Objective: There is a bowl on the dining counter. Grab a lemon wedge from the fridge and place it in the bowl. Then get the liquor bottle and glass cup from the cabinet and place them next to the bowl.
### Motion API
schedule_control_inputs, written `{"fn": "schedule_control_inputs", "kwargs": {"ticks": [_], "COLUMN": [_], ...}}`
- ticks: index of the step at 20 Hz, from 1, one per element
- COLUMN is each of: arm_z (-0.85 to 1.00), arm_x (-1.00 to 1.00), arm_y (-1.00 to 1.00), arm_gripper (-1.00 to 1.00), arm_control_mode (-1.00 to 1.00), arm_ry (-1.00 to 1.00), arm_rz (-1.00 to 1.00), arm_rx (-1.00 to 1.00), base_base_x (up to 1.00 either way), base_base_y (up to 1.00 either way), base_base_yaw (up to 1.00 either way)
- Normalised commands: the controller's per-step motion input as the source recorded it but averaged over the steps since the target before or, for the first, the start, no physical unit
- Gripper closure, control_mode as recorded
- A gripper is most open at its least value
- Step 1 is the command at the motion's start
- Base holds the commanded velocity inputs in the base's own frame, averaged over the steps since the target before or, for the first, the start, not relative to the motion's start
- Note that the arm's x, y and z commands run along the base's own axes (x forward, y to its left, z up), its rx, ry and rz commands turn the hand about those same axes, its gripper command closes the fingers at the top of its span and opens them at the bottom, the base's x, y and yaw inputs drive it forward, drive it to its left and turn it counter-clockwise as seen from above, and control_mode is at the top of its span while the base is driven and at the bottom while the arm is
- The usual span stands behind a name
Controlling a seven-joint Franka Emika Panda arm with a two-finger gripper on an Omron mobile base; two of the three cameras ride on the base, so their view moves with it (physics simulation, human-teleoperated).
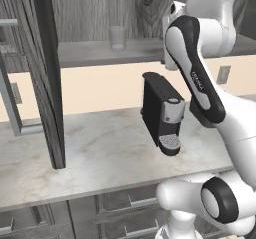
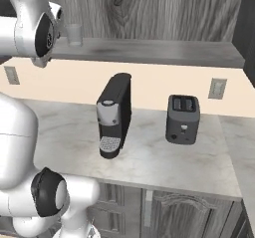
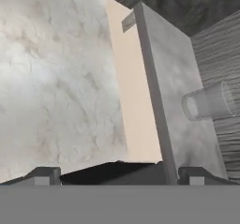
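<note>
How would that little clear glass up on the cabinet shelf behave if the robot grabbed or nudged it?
The glass cup looks rigid, thin-walled and empty, so probably light and breakable. Its smooth straight sides could slip in a loose grip. It stands upright on the flat cabinet shelf; a push near the rim would likely tip it, and then it could roll.

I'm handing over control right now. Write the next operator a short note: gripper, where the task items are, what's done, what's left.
Gripper: open, holding nothing, raised near the cabinet shelf.
Cabinet door: open.
Glass cup: upright on the shelf, untouched.
Liquor bottle, bowl, fridge, lemon wedge: out of frame, so their state is unconfirmed.
Below on the counter: coffee machine and toaster.
Left: grasp the cup and carry it to the bowl; check the rest.
</note>
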Motion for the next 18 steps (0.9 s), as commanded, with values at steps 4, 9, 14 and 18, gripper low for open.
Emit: {"fn": "schedule_control_inputs", "kwargs": {"ticks": [4,9,14,18], "arm_z": [-0.09,0.00,0.00,0.00], "arm_x": [0.53,0.59,0.54,0.46], "arm_y": [0.00,0.01,0.02,0.05], "arm_gripper": [-1.00,-1.00,-1.00,-1.00], "arm_control_mode": [-1.00,-1.00,-1.00,-1.00], "arm_ry": [-0.06,0.00,-0.03,-0.09], "arm_rz": [0.11,0.18,0.17,0.17], "arm_rx": [0.00,0.01,0.00,0.00], "base_base_x": [0.00,0.00,0.00,0.00], "base_base_y": [0.00,0.00,0.00,0.00], "base_base_yaw": [0.00,0.00,0.00,0.00]}}
